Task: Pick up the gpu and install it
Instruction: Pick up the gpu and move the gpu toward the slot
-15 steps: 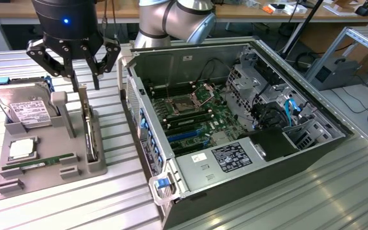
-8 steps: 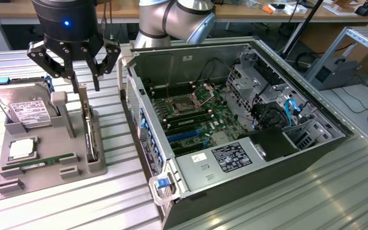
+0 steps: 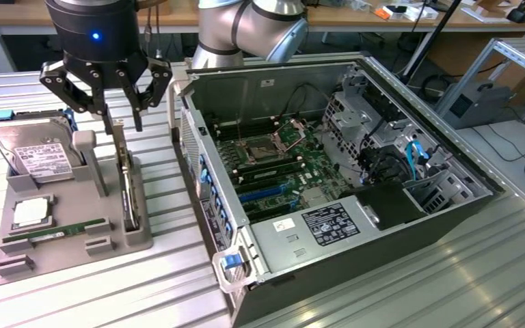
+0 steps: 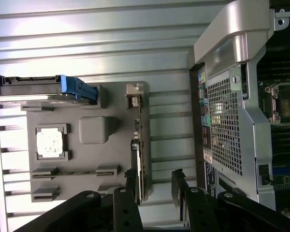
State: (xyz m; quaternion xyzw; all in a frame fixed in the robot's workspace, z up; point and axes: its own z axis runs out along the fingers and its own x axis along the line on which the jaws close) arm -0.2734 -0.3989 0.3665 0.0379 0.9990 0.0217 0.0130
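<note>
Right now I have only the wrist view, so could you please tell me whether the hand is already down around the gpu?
Observer: No. In the exterior view the hand is open and hangs above the gpu, with its tips apparently clear of the card's top edge.
Operator: Thank you. What stands beside it?
Observer: A hard drive, upright in the grey holder, with its white label facing the exterior camera.
Operator: And its destination?
Observer: The blue slot on the motherboard looks bare.
</note>
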